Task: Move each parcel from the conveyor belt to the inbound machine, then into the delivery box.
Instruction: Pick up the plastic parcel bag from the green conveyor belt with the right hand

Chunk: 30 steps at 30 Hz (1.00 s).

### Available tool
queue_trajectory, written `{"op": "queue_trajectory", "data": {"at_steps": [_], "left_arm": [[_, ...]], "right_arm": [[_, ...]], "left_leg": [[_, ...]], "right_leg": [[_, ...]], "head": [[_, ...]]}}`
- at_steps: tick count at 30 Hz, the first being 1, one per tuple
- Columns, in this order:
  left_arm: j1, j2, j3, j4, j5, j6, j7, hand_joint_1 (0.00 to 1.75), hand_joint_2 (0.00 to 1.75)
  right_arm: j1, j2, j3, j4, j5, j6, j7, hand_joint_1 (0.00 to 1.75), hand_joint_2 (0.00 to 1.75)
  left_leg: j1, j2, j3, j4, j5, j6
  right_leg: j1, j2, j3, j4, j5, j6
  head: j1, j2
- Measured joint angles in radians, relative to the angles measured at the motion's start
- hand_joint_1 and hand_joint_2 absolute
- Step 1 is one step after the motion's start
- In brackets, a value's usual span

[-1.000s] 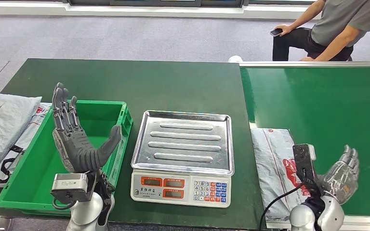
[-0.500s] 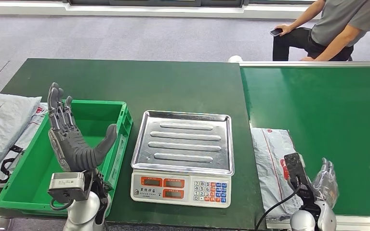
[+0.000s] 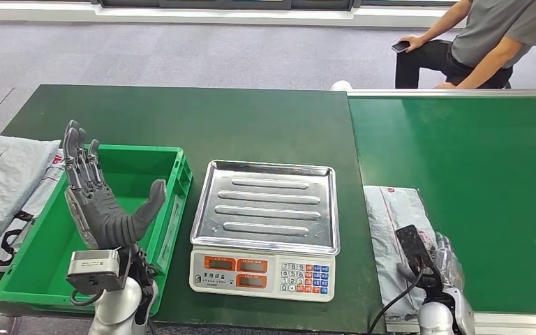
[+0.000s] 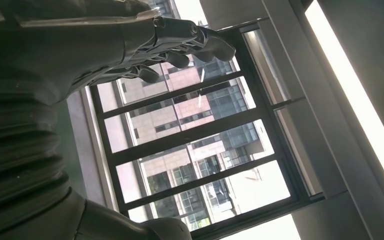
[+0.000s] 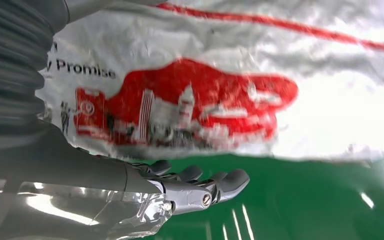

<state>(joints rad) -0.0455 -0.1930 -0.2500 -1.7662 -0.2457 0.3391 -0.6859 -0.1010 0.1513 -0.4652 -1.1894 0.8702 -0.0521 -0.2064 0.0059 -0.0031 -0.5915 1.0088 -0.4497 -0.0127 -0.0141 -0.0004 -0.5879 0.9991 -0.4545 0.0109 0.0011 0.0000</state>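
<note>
A grey-white parcel [image 3: 393,227] with red print lies on the green conveyor belt [image 3: 474,174], at its left edge beside the scale. My right hand [image 3: 441,259] is low at the parcel's near right corner, turned edge-on, holding nothing. In the right wrist view the fingers [image 5: 200,186] reach out over the belt just beside the parcel [image 5: 220,95]. My left hand [image 3: 101,199] is raised over the green delivery box [image 3: 45,269], fingers spread and empty. The left wrist view shows that hand [image 4: 130,45] against windows. The inbound machine, a scale with a steel tray [image 3: 265,206], is bare.
Other grey parcels [image 3: 3,185] are piled left of the box on the dark green table [image 3: 202,122]. A seated person [image 3: 474,42] holding a phone is behind the belt's far end. The right wrist camera [image 3: 413,246] and its cable hang over the parcel.
My right hand has moved left and down to the parcel's edge and turned from palm-up to edge-on. The left hand has drifted slightly left. The parcel has not moved.
</note>
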Motion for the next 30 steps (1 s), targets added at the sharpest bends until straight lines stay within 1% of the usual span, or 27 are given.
{"op": "queue_trajectory", "data": {"at_steps": [11, 12, 15, 16, 19, 30], "left_arm": [[0.0, 0.004, 0.002, 0.0, 0.0, 0.002, -0.003, 0.0, 1.75], [0.0, 0.005, 0.002, 0.0, 0.0, 0.002, -0.003, 0.0, 1.75], [0.0, 0.007, 0.002, 0.0, 0.002, 0.002, -0.003, 0.0, 1.75], [0.0, 0.008, 0.002, 0.0, 0.002, 0.002, -0.003, 0.0, 1.75], [0.0, 0.01, 0.002, 0.0, 0.004, 0.002, -0.002, 0.0, 1.75], [0.0, 0.011, 0.002, 0.0, 0.004, 0.002, -0.002, 0.0, 1.75]], "right_arm": [[-0.019, -0.022, 0.026, 0.083, 0.02, 0.028, 0.005, 0.0, 1.75], [-0.021, -0.024, 0.028, 0.089, 0.027, 0.03, 0.01, 0.04, 1.75], [-0.031, -0.032, 0.037, 0.113, 0.064, 0.033, 0.055, 1.35, 1.75], [-0.035, -0.035, 0.039, 0.124, 0.078, 0.033, 0.073, 1.75, 1.75], [-0.047, -0.042, 0.046, 0.151, 0.102, 0.032, 0.097, 1.75, 1.75], [-0.069, -0.051, 0.06, 0.185, 0.108, 0.03, 0.099, 1.75, 1.75]], "left_leg": [[0.0, 0.0, 0.0, 0.0, 0.0, 0.0], [0.0, 0.0, 0.0, 0.0, 0.0, 0.0], [0.0, 0.0, 0.0, 0.0, 0.0, 0.0], [0.0, 0.0, 0.001, 0.0, 0.0, 0.0], [0.0, 0.0, 0.001, 0.0, 0.0, 0.0], [0.0, -0.001, 0.002, 0.0, 0.0, 0.0]], "right_leg": [[0.0, 0.0, 0.0, 0.0, 0.0, 0.0], [0.0, 0.0, 0.0, 0.0, 0.0, 0.0], [0.0, 0.0, 0.0, 0.0, 0.0, 0.0], [0.0, 0.0, 0.0, 0.0, 0.0, 0.0], [0.0, 0.0, 0.001, 0.0, 0.0, 0.0], [0.0, -0.001, 0.002, 0.0, 0.0, 0.0]], "head": [[0.0, 0.0], [0.0, 0.0], [0.0, 0.0], [0.0, 0.0], [0.0, 0.0], [0.0, 0.0]]}}
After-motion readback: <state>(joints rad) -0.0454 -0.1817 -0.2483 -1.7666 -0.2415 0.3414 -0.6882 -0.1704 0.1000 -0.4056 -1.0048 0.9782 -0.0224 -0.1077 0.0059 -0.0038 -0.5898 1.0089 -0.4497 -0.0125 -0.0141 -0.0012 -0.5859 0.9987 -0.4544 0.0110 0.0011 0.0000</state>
